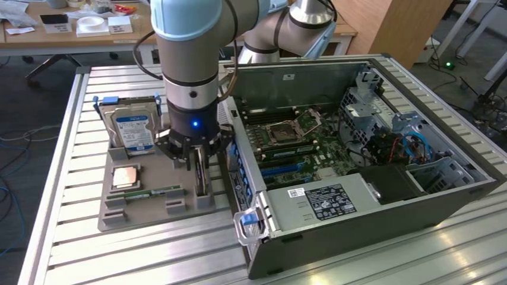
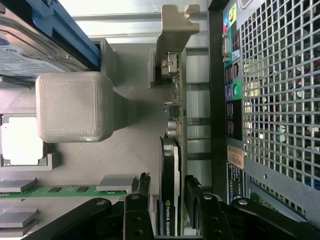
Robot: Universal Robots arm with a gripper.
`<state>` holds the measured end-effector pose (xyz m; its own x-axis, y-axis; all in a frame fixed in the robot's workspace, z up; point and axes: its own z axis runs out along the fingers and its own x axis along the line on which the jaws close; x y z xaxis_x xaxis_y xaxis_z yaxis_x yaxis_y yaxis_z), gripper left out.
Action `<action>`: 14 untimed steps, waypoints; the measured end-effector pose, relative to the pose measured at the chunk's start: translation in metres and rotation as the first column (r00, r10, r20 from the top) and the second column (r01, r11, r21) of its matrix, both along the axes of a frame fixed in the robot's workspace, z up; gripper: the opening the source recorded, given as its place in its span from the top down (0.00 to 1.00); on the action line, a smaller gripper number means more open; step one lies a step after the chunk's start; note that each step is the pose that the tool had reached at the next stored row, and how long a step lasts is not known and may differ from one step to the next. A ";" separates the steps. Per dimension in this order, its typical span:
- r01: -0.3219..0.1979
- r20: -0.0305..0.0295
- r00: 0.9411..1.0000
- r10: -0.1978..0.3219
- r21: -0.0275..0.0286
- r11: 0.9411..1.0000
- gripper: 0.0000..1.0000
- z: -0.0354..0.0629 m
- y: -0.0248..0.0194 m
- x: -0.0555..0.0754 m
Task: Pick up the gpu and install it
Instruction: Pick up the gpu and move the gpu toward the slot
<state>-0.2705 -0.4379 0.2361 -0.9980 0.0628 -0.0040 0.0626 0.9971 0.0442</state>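
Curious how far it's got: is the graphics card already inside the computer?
No, the gpu stands in the grey tray outside the case.

The tray (image 1: 154, 173) lies on the counter (image 1: 87, 249) beside the computer case (image 1: 380, 199), at the exterior view's left. On it, the gpu (image 1: 203, 184) stands nearest the case, the hard drive (image 1: 133, 132) farther off.

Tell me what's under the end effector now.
The gpu, standing on edge in the gray tray, between the fingers of the end effector. Its lower edge and seat are hidden.
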 end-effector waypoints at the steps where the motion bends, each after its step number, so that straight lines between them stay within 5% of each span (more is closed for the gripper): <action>1: 0.000 0.000 1.000 0.000 0.000 1.000 0.58 -0.0008 0.0000 0.000; 14: 0.000 0.001 1.000 0.000 0.000 1.000 0.58 -0.0031 0.0013 -0.002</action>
<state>-0.2727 -0.4365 0.2330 -0.9980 0.0628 -0.0048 0.0625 0.9971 0.0445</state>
